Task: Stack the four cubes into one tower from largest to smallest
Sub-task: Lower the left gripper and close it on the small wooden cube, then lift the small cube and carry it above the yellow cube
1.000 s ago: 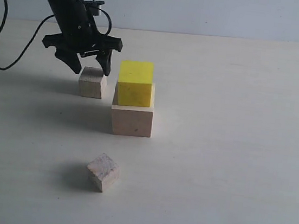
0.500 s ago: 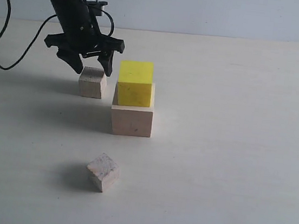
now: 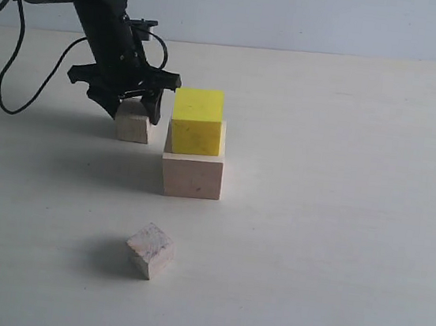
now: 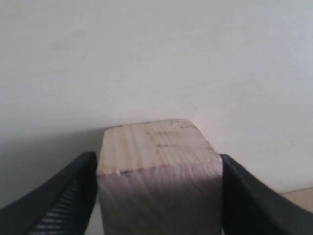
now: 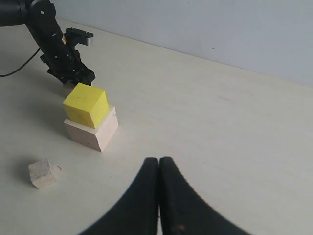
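The yellow cube [image 3: 197, 121] [image 5: 85, 104] sits on the large pale wooden cube [image 3: 192, 174] [image 5: 90, 131]. Just behind and left of them on the table is one small wooden cube [image 3: 133, 127] [image 4: 156, 147]. My left gripper [image 3: 135, 113] [image 4: 159, 196] is lowered over it, open, with a finger close along each side. The other small wooden cube [image 3: 150, 250] [image 5: 42, 173] lies alone nearer the front. My right gripper [image 5: 159, 161] is shut on nothing and hovers well off to the right of the stack, out of the exterior view.
The pale table [image 3: 338, 225] runs back to a light wall [image 3: 300, 14]. A black cable [image 3: 11, 66] loops down from the left arm onto the table at the far left.
My left gripper has come down from just above the small cube until its fingers straddle it. The cubes and the right gripper have not moved.
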Controlling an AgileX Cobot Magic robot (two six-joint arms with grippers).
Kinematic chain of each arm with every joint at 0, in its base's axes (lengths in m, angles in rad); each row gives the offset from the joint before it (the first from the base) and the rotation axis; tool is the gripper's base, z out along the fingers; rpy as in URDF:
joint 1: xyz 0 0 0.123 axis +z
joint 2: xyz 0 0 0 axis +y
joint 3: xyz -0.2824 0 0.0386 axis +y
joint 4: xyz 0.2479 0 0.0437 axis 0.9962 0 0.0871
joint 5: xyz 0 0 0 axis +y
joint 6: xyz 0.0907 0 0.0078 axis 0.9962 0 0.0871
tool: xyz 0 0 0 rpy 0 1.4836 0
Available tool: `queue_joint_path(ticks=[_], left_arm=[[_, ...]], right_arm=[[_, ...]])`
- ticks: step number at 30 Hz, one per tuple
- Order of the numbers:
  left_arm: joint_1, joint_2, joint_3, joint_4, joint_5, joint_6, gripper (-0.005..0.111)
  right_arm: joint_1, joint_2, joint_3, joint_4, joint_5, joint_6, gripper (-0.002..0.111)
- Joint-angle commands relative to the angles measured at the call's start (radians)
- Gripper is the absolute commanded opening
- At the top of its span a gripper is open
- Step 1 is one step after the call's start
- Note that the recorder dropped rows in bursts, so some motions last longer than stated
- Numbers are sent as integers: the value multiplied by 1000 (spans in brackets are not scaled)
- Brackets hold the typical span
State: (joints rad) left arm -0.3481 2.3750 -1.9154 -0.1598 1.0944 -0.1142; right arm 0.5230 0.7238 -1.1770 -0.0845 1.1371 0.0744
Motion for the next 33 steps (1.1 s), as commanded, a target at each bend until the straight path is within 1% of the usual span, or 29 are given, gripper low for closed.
queue_joint_path(ticks=[1,2,3,4,5,12,16,19,21,23,27,28,33], left_arm=[[0,-4,-6,9,7,-20,27],[0,-6,-6,10,10,-18,20],[0,-12,-6,10,17,-7,7],[0,-17,-6,10,19,10,1],[0,-39,-6,24,32,39,0],[0,-173,-6,187,127,56,0],[4,-265,-6,199,127,38,0],[4,-328,-6,179,127,-16,0],[4,-366,-6,134,127,-92,0],[2,-399,-6,60,127,-157,0],[-4,-448,1,-115,127,-157,0],[-12,-459,5,-133,127,-157,0],[-79,-505,41,-88,127,-225,0]], right_arm=[[1,-2,5,-5,-7,-4,0],[1,-2,5,-4,-7,-4,0],[1,-2,5,-4,-7,-4,0],[1,-2,5,-4,-7,-4,0],[1,-2,5,-1,-7,-4,0],[1,-2,5,-1,-7,-4,0],[1,-2,5,-1,-7,-4,0],[1,-2,5,-5,-7,-4,0],[1,-2,5,-5,-7,-4,0],[1,-2,5,-5,-7,-4,0],[1,-2,5,-2,-7,-4,0],[1,-2,5,-2,-7,-4,0],[1,-2,5,1,-7,3,0]])
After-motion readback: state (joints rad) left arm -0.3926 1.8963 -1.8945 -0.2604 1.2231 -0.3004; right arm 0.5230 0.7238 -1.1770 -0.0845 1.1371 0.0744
